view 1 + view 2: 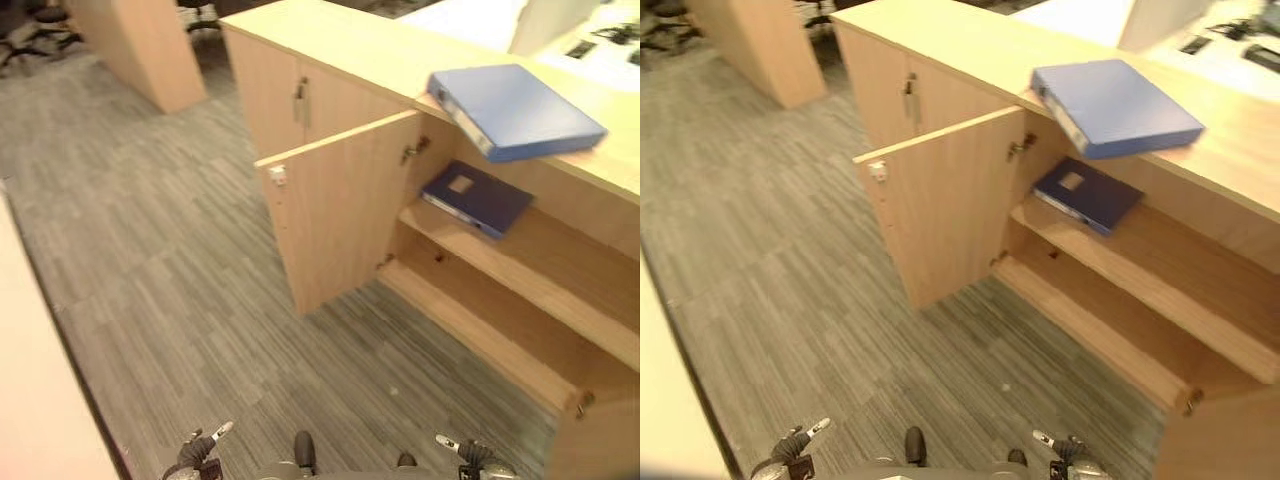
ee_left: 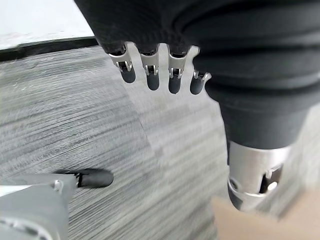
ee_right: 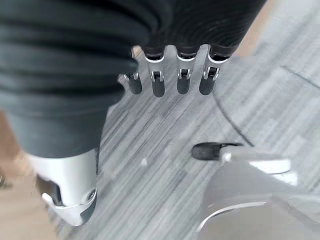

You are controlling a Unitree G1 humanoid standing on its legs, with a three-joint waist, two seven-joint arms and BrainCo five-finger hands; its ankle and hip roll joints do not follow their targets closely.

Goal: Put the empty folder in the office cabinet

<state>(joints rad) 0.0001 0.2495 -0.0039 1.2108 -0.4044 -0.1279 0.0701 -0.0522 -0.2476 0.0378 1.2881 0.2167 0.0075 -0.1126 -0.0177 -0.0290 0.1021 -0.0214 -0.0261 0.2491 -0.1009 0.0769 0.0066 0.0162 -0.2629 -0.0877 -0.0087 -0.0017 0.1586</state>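
Your left robot hand (image 2: 160, 75) and right robot hand (image 3: 170, 75) both hang low over the carpet (image 1: 180, 280), fingers relaxed and holding nothing. Well ahead of the right robot hand, one blue folder (image 1: 515, 110) lies atop the cabinet (image 1: 350, 60); a darker folder (image 1: 477, 197) rests on its shelf (image 1: 540, 260) behind the open door (image 1: 335, 215).

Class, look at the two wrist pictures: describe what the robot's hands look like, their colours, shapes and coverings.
Each hand, the left hand and the right hand, has a dark ribbed fabric cover over its back and wrist. A row of short silver metal fingers with rounded dark tips pokes out beneath it. Set apart is a thicker silver thumb, also dark-tipped. No markings are visible.
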